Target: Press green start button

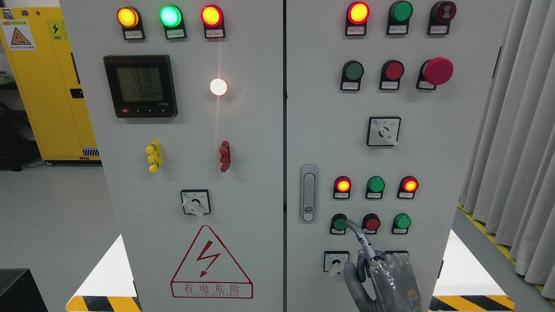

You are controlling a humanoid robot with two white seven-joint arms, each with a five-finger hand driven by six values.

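The round dark-green push button (340, 224) sat unlit in a black collar, leftmost in the lowest button row on the grey cabinet's right door (433, 143), low and just right of the silver door latch (308, 193). A red button (372, 224) stood just beside it, then a brighter green button (403, 221). The right hand (381, 277), grey and wrapped in clear film, rose from the bottom edge with one finger (356, 232) extended, tip at the button's right rim, the rest curled and holding nothing. Bare panel lay left of the button; a rotary selector switch (336, 261) sat just below.
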